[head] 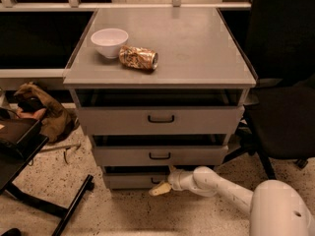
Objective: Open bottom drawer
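The grey cabinet has three drawers. The bottom drawer is the shortest front, low near the floor, with a small black loop handle. My white arm reaches in from the lower right. My gripper is right at that handle, one pale finger angled down to the left below the drawer front. The drawer front sits about in line with the drawers above it.
The middle drawer and the tallest top drawer are above. A white bowl and a crushed can lie on the cabinet top. A black office chair stands right; a black frame and bag left.
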### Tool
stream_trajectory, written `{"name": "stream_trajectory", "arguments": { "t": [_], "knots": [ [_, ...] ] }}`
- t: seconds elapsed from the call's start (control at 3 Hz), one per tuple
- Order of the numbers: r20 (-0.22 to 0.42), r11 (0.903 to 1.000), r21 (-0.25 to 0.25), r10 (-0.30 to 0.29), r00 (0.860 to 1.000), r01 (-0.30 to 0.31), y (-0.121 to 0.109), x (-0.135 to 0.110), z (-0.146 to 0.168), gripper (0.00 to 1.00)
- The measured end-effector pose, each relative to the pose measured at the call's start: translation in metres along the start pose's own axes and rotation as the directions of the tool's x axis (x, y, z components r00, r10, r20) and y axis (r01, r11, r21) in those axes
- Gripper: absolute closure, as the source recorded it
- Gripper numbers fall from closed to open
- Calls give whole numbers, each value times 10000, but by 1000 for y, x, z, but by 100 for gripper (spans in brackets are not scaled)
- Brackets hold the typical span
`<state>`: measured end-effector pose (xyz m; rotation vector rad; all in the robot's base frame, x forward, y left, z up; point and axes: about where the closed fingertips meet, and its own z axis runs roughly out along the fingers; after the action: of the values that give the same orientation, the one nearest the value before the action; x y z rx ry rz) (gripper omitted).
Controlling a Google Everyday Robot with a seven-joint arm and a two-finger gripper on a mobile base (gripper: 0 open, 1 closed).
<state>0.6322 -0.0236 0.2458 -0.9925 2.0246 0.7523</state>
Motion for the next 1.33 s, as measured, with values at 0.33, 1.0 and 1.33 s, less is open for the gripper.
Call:
{"name": "stream_trajectory", "arguments": {
  "t": [0.33, 1.0, 1.33],
  "knots": [
    [27, 9992, 385, 52, 10000, -53, -21, 3, 11, 0],
    [-651, 9973, 719, 209, 9977, -162, -39, 29, 23, 0],
    [-1162, 9968, 773, -94, 9932, 185, -38, 34, 29, 0]
  ]
}}
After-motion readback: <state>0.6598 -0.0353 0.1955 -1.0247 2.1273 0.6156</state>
